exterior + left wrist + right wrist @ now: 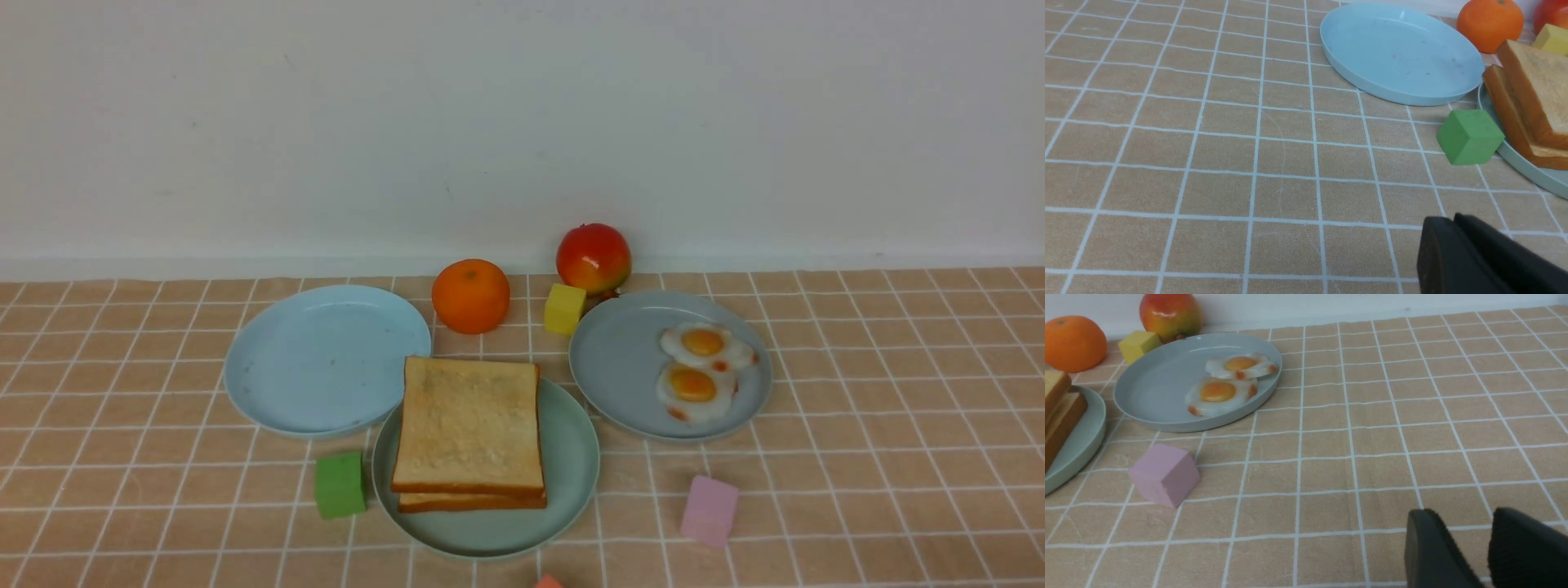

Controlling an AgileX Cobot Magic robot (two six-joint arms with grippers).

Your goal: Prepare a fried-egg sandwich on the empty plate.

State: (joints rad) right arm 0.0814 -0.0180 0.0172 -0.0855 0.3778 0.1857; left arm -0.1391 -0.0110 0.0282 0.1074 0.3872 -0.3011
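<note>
The toast (469,429) is two square slices in a stack on the green plate (571,457), the top one a bit crooked. I can't see if any egg is between them. The light blue plate (326,359) is just beside it, on the left and farther back. On the right and farther back is the gray plate (620,367), with two fried eggs (698,376) one behind the other. A green block (340,484) sits left of the toast's plate, and a pink block (709,512) sits to the right. An orange (471,296), a yellow block (565,309) and a red fruit (594,258) are behind. The left gripper (1449,220) is pinched together, holding nothing. The right gripper (1464,516) has its fingers apart, with nothing between.
</note>
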